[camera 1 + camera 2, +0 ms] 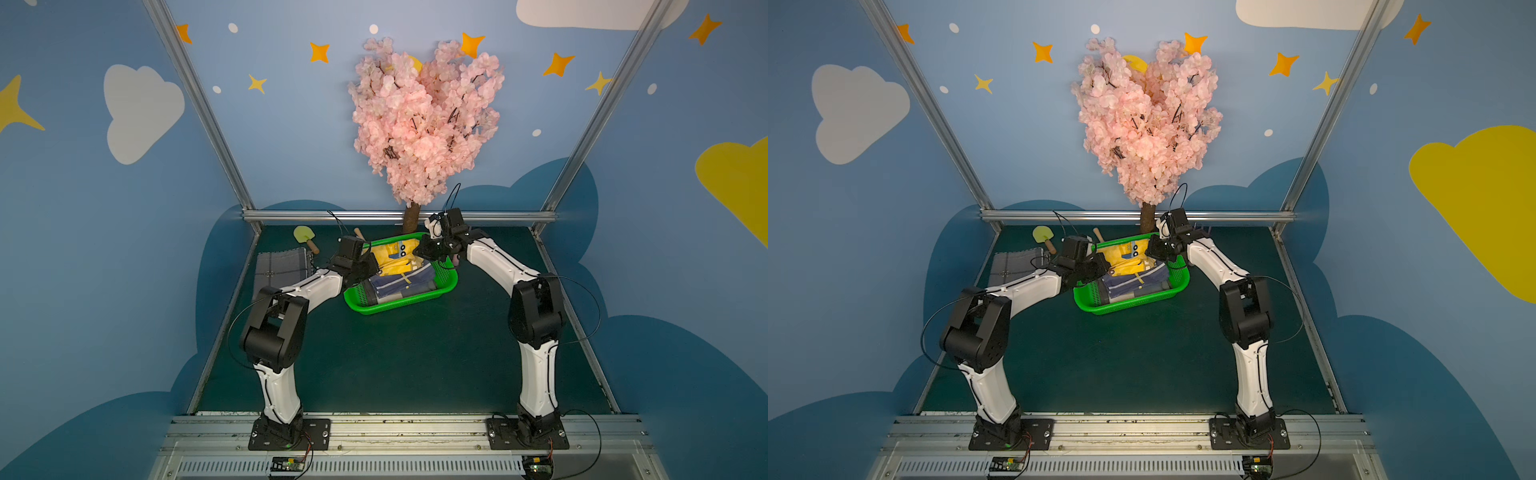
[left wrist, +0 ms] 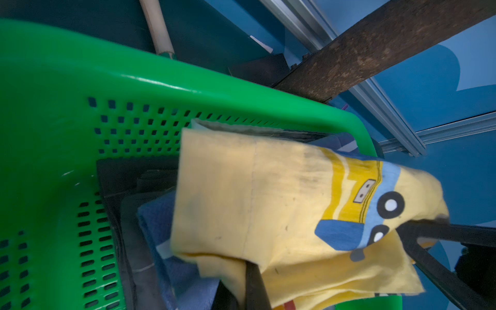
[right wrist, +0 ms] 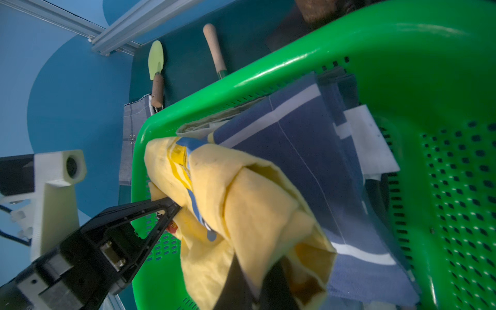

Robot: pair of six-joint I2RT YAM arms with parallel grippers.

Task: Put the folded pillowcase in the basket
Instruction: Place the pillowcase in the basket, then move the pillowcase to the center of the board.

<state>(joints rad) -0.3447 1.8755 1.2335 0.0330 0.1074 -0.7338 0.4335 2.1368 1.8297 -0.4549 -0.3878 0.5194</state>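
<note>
Yellow pillowcase [image 1: 390, 257] bunched, inside green perforated basket [image 1: 374, 309]

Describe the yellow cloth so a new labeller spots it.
Start at the pink blossom tree; the green basket sits before its trunk. In the basket, the left gripper and right gripper pinch the folded pillowcase. It's the only pale yellow cloth, with a cartoon vehicle print; the navy cloth beneath has white stripes.
</note>
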